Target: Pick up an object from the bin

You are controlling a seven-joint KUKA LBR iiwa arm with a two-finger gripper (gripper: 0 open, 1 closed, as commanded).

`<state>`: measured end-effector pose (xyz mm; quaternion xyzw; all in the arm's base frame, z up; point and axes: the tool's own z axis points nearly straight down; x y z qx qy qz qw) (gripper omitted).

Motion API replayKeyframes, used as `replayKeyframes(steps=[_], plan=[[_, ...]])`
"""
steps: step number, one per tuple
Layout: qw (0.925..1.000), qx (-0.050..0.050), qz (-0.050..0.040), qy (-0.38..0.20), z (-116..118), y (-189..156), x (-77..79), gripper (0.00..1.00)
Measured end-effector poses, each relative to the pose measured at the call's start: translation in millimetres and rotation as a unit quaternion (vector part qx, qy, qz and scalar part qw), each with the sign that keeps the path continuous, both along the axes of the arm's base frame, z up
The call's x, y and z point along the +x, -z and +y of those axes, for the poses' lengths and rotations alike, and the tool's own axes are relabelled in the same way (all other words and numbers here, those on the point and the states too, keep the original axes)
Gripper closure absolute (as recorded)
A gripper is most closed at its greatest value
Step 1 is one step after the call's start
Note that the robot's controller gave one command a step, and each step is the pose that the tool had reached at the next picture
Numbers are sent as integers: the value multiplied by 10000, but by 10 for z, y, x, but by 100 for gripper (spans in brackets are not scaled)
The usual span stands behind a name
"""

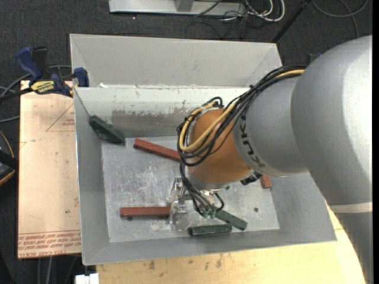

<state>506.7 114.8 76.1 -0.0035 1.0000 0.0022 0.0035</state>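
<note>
Six small bars are lying loose on the floor of the grey metal bin (89, 176), and none is being lifted, so by my reading the pick is sitting at an early stage. The gripper (177, 210) is hanging low over the bin floor beneath the orange wrist cover (213, 152). Whether it is spread or pressed together I am not able to tell, and nothing is showing clamped in it. Nearest piece: a long red-brown bar (144, 212) is lying flat left of the gripper, its end reaching right up to it; touching or just short, I cannot tell. Judgement only: that bar is looking like the likely pick. Just below and right of the gripper a dark green bar (210, 230) is lying flat, with a second green bar (232, 220) angling close beside it. Above the gripper a slanted red-brown bar (155, 148) is running partly under the wrist cover. Well up and left of the gripper a dark grey-green bar (106, 130) is resting near the corner. Well right of the gripper a small reddish stub (265, 182) is peeking out by the arm. Remaining work: closing on one piece and raising it clear of the bin.
</note>
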Motion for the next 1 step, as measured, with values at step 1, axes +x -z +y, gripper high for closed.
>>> replayKeyframes(steps=[1], plan=[[10000, -17, 29, 12, -164, -1836, 25, 100]])
